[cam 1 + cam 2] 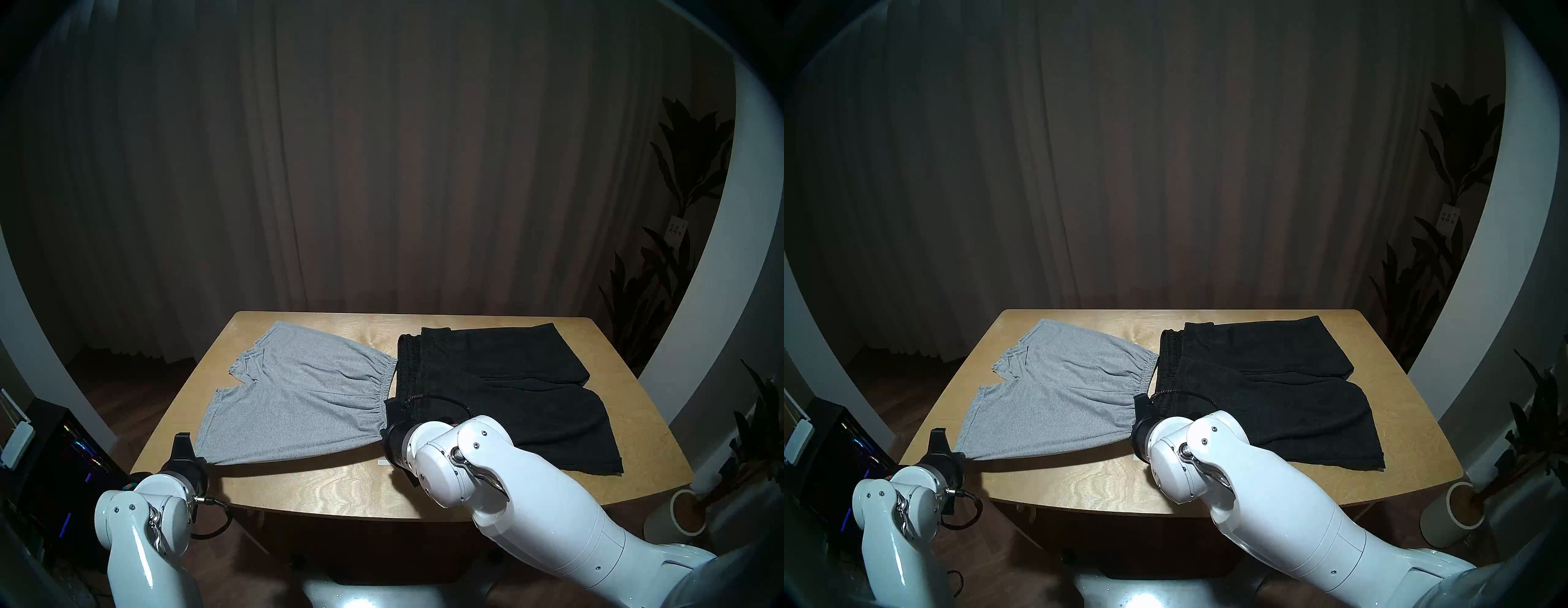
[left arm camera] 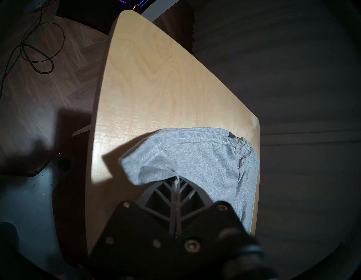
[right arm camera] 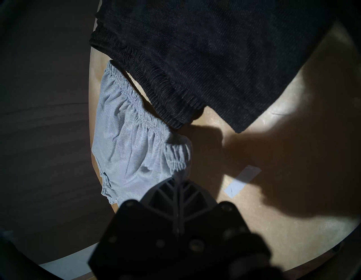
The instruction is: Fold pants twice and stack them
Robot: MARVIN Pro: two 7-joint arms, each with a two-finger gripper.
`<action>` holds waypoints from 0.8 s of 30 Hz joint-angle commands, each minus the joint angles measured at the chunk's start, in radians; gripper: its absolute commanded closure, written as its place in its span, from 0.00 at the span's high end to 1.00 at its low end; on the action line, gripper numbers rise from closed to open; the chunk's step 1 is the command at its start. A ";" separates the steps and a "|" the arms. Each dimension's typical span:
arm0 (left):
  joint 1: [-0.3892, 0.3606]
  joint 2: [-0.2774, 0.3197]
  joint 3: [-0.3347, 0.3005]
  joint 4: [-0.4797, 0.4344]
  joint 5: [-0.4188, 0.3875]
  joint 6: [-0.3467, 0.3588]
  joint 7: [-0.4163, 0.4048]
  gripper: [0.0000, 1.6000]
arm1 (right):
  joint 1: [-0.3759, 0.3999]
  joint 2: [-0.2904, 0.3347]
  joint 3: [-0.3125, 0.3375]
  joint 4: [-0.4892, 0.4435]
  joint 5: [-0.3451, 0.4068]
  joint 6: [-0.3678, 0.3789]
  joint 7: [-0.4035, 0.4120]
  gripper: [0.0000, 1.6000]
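Two pairs of shorts lie side by side on a light wooden table (image 1: 322, 484) as a two-armed robot takes hold of the near edge of one. At about 8 o'clock in the head views, the left gripper (image 1: 199, 456) is clamped on the near hem corner of the grey shorts (image 1: 297, 395), raising that corner just clear of the tabletop over its own shadow; the left wrist view alone shows the two ribbed fingers pressed together with a fold of grey knit caught at their tips, and a tangle of cables (image 2: 37, 48) on the wood floor at 10 o'clock. The grey shorts spread across the left half of the table, legs pointing to 9 o'clock, gathered waistband to 3 o'clock. At centre, the right gripper (image 3: 176, 177) is closed on the near end of that waistband; the head views hide its fingertips behind the white wrist, but the right wrist view shows the pinched elastic bunched at the tips and a pale strip of tape (image 3: 242, 180) on the table at 3 o'clock. The black shorts (image 1: 509, 390) lie flat on the right half, their ribbed waistband just beside the grey one. A potted plant (image 1: 687, 254) stands at far right.
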 commanded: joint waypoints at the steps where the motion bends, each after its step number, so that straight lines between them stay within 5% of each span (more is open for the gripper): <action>1: -0.087 0.067 -0.013 0.033 -0.011 0.019 -0.051 0.00 | 0.035 -0.048 0.020 0.020 -0.009 -0.023 0.035 0.00; 24: -0.325 0.301 0.036 0.229 -0.061 0.105 -0.128 0.00 | 0.135 -0.161 0.022 0.151 -0.045 -0.062 0.102 0.00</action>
